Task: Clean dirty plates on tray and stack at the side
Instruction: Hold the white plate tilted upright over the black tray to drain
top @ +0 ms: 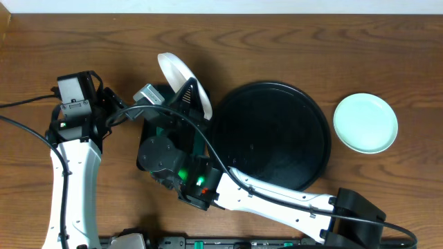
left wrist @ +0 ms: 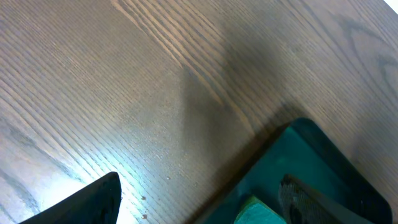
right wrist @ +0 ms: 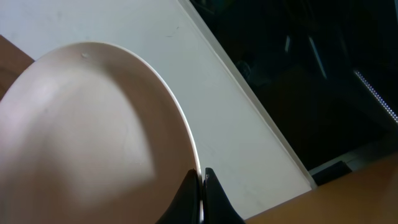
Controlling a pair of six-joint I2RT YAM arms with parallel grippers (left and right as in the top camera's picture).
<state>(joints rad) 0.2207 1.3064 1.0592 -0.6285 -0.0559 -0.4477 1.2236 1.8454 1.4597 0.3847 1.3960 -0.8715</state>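
My right end effector (right wrist: 203, 180) is clamped on the rim of the white plate (top: 181, 76), tilted at upper centre-left. My left end effector (left wrist: 199, 180) gapes wide. The black tray (top: 270, 135) sits centre, and a mint plate (top: 365, 123) lies on the table (top: 291, 41) at right.

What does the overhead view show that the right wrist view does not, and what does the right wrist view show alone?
Only overhead: the black tray and a mint-green plate on the table to its right.
Only right wrist: the right fingers, seen close, shut on the rim of the white plate.
Both: the white plate, held tilted.
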